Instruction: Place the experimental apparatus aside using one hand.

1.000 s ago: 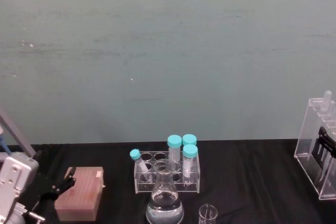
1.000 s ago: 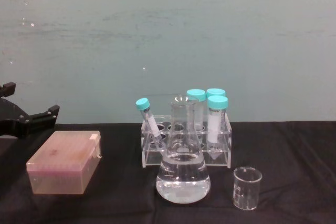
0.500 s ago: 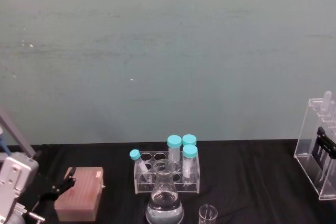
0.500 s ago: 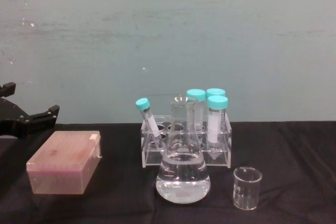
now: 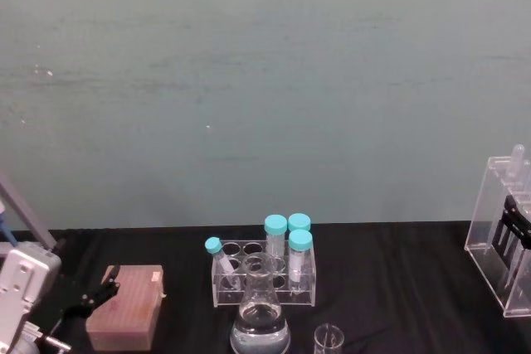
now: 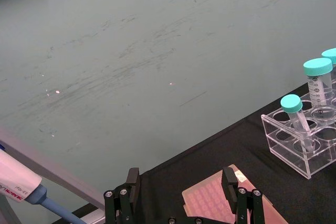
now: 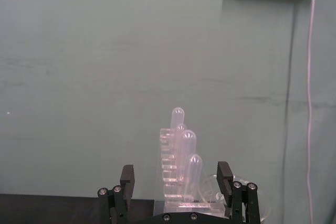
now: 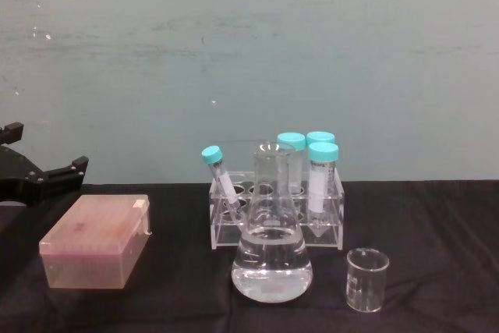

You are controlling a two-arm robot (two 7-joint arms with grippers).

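Right wrist view: right gripper (image 7: 176, 167), open, empty, faced tall acrylic tube rack (image 7: 173, 145). Left gripper (image 6: 181, 171) parked open by pinkish box (image 6: 215, 208). I judged grasping next.

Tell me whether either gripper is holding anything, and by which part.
Nothing is held. The right gripper is open, its fingers wide of the test tube rack; the left gripper is open by the pink box.

Pinkish box (image 8: 95, 242), rack of teal-capped tubes (image 8: 333, 228), black tablecloth (image 8: 437, 232)
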